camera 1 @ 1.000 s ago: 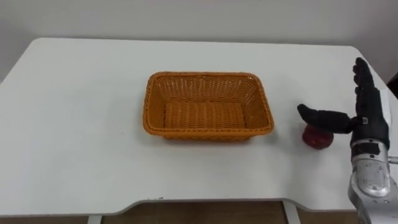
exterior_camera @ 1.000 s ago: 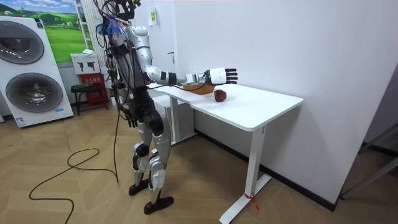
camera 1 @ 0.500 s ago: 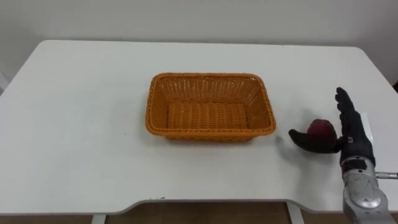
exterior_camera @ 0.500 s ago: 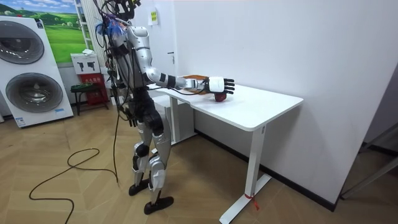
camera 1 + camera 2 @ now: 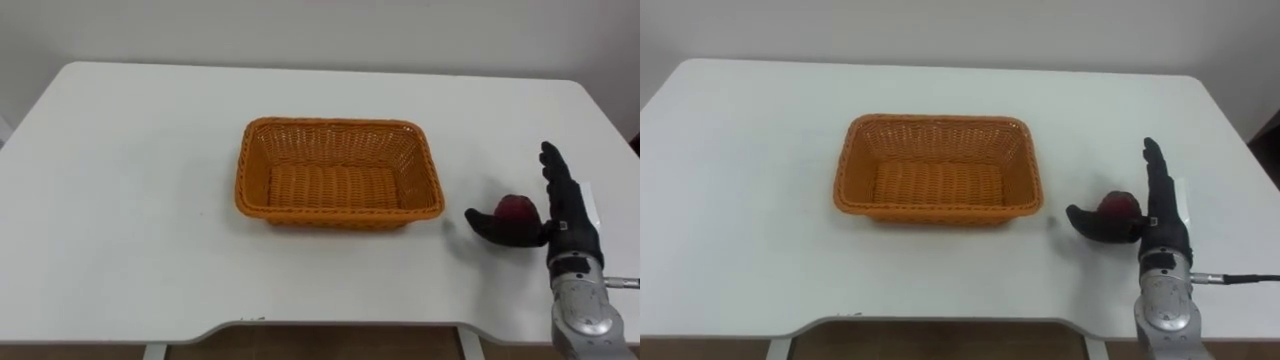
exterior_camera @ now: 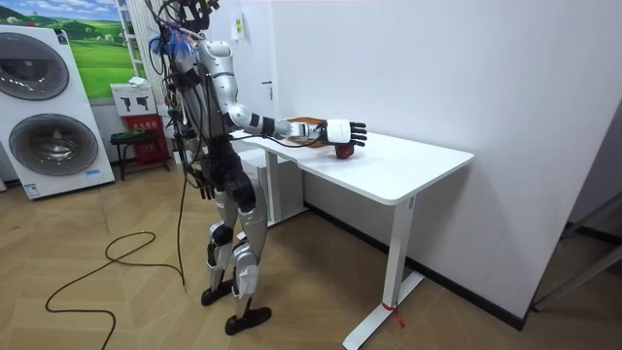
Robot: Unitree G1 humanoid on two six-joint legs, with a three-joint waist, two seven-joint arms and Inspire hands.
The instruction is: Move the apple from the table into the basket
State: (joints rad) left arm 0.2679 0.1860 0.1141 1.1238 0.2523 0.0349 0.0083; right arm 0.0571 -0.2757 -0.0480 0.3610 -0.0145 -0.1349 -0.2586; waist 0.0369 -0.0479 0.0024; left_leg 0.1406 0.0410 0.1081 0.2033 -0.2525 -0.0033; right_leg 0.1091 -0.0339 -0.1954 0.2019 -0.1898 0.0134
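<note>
**Apple** (image 5: 517, 206): red, whole. It rests on the white table (image 5: 130, 200), to the right of the basket and well clear of it, near the table's right edge. Not lifted.

**Right hand** (image 5: 566, 222): set around the apple, unclosed. The thumb (image 5: 492, 224) lies across the apple's near side and looks to touch it. The fingers (image 5: 555, 175) stand straight on its right flank. No grip is formed.

**Wicker basket** (image 5: 340, 124): orange, rectangular, empty, at mid-table. It is the likely place for the apple.

**Robot's stance**: in the room view it stands upright at the table's long side, right arm stretched out over the top.

**Step in hand**: judged to be the end of the reach, just before the grasp.

**Next move calls for**: curling the fingers over the far side against the thumb, so the round fruit is caged rather than nudged away. Then a lift high enough to clear the basket's rim, and a carry leftward.

**Change from earlier frames**: a second ago the hand hung higher and further right, thumb over the apple. It has since come down, so the apple now lies in its span. Half a second ago the pose was the same as now. The basket's slight shift in the picture is the camera's own.
</note>
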